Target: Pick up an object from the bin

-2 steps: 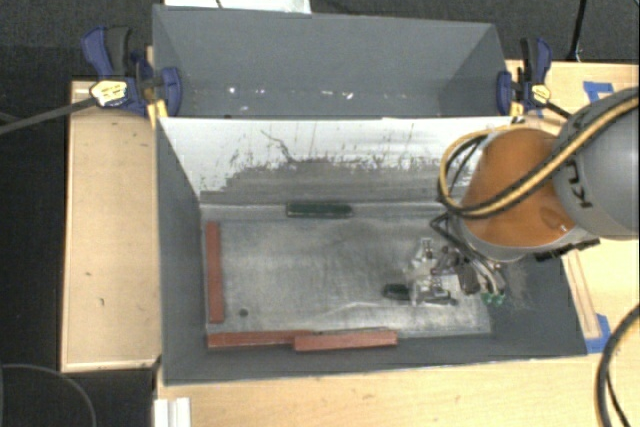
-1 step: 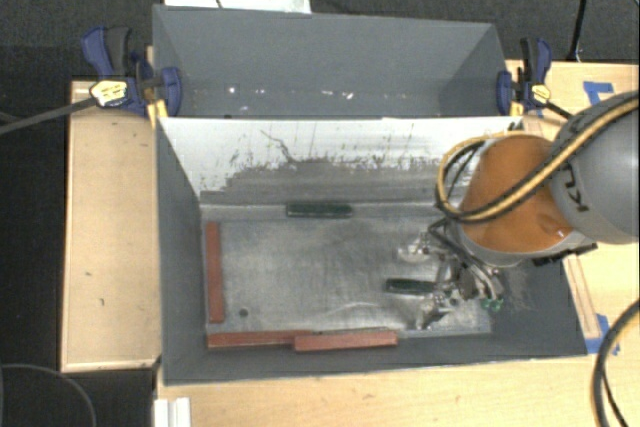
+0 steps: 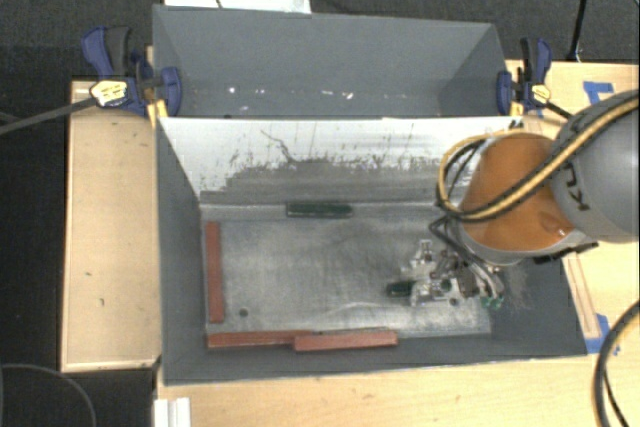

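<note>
Lit softly from above, moderately bright. Pale glare across the sloped back wall of the bin [image 3: 300,150]; a row of small white glints higher on that wall. Darker along the left wall and front edge. Soft sheen on the orange cover [image 3: 510,195], with faint shadow beneath at the bin's right corner. Dim surroundings.

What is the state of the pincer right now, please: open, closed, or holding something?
Pincer: cannot be told; it is low over the right side of the bin floor.
</note>
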Robot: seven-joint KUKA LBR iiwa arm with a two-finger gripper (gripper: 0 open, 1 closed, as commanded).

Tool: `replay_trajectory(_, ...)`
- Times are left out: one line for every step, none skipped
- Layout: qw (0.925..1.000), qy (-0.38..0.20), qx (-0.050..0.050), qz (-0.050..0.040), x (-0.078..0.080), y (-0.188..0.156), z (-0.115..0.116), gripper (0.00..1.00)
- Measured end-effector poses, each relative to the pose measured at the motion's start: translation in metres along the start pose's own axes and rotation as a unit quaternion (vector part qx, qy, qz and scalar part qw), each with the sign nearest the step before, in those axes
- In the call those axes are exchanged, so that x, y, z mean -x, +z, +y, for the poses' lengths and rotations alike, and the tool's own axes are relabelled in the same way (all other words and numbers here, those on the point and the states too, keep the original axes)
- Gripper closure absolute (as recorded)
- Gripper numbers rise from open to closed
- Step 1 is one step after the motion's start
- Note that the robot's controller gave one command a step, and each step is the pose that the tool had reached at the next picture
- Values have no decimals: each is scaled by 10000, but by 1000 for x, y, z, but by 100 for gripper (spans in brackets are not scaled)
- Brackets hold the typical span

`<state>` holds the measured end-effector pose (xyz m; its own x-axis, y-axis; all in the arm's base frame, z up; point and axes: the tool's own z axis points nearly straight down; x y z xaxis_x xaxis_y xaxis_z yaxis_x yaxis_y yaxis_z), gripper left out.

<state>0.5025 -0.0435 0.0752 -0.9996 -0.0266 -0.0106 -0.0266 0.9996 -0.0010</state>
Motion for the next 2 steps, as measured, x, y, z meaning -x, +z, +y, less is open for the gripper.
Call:
replay_trajectory(10000, -4, 0, 0, 0, 0, 0, 100)
replay_trajectory(9999, 114, 2, 27, 4, -161, -10, 100)
